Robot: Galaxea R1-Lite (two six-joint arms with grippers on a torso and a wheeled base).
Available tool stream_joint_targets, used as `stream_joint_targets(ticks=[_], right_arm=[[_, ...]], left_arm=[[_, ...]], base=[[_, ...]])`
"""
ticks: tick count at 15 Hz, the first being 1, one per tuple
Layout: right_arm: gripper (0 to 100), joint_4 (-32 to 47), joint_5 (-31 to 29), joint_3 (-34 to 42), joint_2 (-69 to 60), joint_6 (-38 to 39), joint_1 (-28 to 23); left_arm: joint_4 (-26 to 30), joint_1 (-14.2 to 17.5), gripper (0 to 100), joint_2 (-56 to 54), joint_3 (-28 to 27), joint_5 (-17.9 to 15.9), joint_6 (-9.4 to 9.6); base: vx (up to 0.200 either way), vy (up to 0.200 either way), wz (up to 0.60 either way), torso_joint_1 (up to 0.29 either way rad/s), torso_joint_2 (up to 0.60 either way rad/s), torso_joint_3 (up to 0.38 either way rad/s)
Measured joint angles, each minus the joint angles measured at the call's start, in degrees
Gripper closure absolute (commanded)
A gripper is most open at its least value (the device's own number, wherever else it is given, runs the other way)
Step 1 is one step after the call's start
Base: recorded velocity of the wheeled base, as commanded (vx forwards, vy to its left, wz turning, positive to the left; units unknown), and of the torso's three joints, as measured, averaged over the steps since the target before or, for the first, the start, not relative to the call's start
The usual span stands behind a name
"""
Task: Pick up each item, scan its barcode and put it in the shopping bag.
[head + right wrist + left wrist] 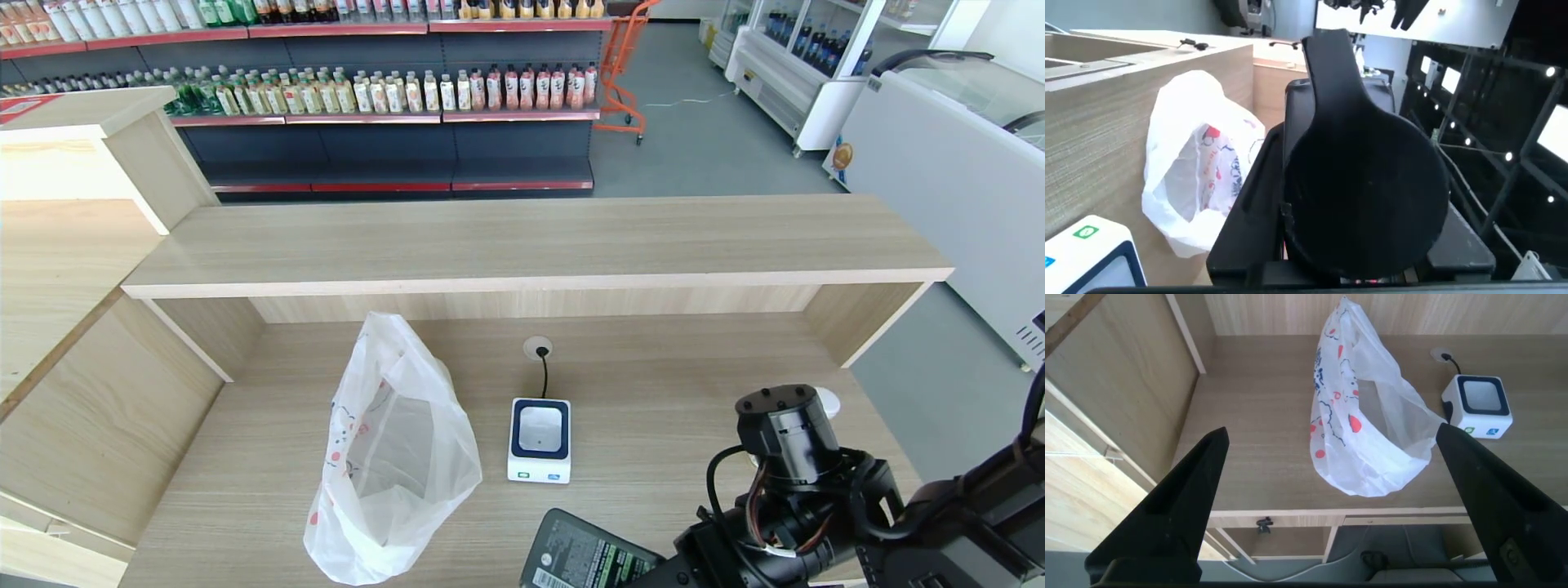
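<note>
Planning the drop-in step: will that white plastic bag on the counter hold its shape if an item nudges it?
Probably not: the shopping bag looks thin and translucent, so likely floppy and light. It stands with nothing visibly bracing it, so the dark packet, if it touched the rim, could collapse or slide it.

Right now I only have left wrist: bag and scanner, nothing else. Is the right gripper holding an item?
Observer: Yes. In the head view the right gripper holds a dark packet at the near edge of the counter.
Operator: Over the scanner yet?
Observer: No. The packet is on the robot's side of the scanner, not above its window.
Operator: Which side is up?
Observer: A printed label with a barcode faces up, toward the head camera.
</note>
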Motion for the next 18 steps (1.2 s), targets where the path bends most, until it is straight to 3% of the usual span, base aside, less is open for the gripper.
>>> stream_joint_targets(ticks=[8,10,12,16,18], right_arm=[[100,-0.02,0.11,-0.11,-0.28,0.11,0.0],[100,0.09,0.02,-0.11,-0.88,3.23,-0.15],[100,0.09,-1.58,-0.2,-4.55,16.15,-1.13],[100,0.4,-15.63,1.07,-18.27,61.83,-9.19],[100,2.96,-18.88,2.45,-23.54,84.83,-13.65]], left_arm=[[0.0,0.0,0,0.0,0.0,0.02,0.0],[0.0,0.0,0,0.0,0.0,0.02,0.0],[0.0,0.0,0,0.0,0.0,0.0,0.0],[0.0,0.0,0,0.0,0.0,0.02,0.0],[0.0,0.0,0,0.0,0.0,0.0,0.0]], base=[[0.0,0.0,0.0,0.0,0.0,0.0],[0.0,0.0,0.0,0.0,0.0,0.0],[0.0,0.0,0.0,0.0,0.0,0.0],[0.0,0.0,0.0,0.0,0.0,0.0],[0.0,0.0,0.0,0.0,0.0,0.0]])
